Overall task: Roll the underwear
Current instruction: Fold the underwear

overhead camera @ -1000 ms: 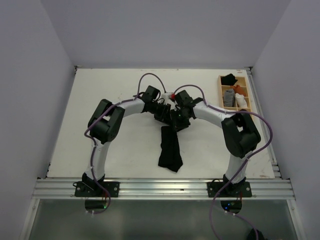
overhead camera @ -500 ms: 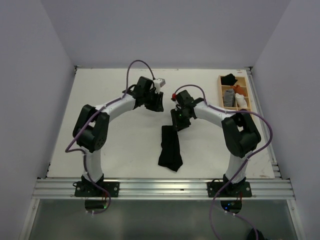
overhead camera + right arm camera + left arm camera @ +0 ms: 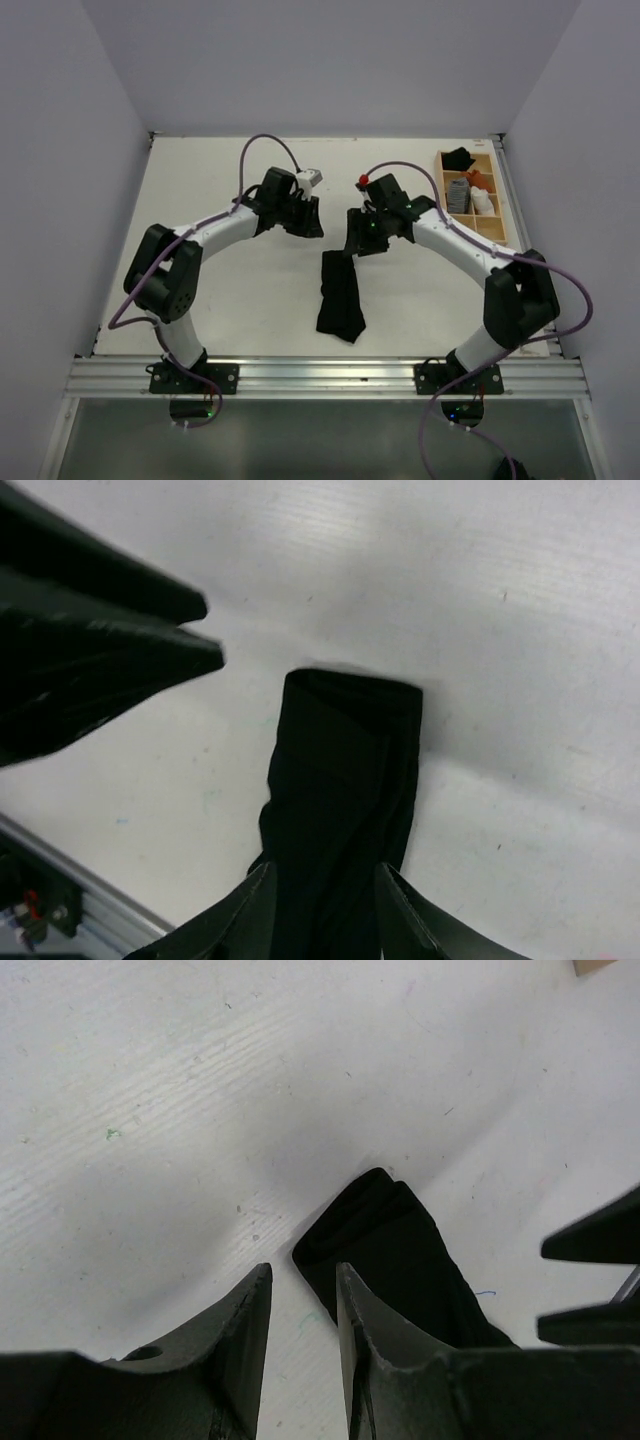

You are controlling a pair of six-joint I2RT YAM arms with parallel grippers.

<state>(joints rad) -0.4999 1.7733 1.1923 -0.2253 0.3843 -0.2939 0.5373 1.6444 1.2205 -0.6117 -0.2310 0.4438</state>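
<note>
The underwear [image 3: 340,296] is a black garment folded into a long narrow strip, lying flat on the white table between the two arms. Its far end [image 3: 385,1230] lies just ahead of my left gripper [image 3: 303,1272], which is open with a corner of the fabric showing between its fingers. In the top view the left gripper [image 3: 306,218] sits up and left of the strip's far end. My right gripper [image 3: 358,238] hovers at that far end. In its own view the right gripper [image 3: 320,876] is open above the underwear [image 3: 340,770], which shows between the fingers.
A wooden tray [image 3: 443,186] at the back right holds a black item [image 3: 458,157], a grey striped roll [image 3: 458,192] and a white roll [image 3: 483,202]. A metal rail [image 3: 320,375] runs along the table's near edge. The left gripper [image 3: 100,650] shows in the right wrist view.
Both grippers were together at the strip's far end. The left one opened and drew back to the left. The right one then opened and let go of the fabric, which now lies flat.
</note>
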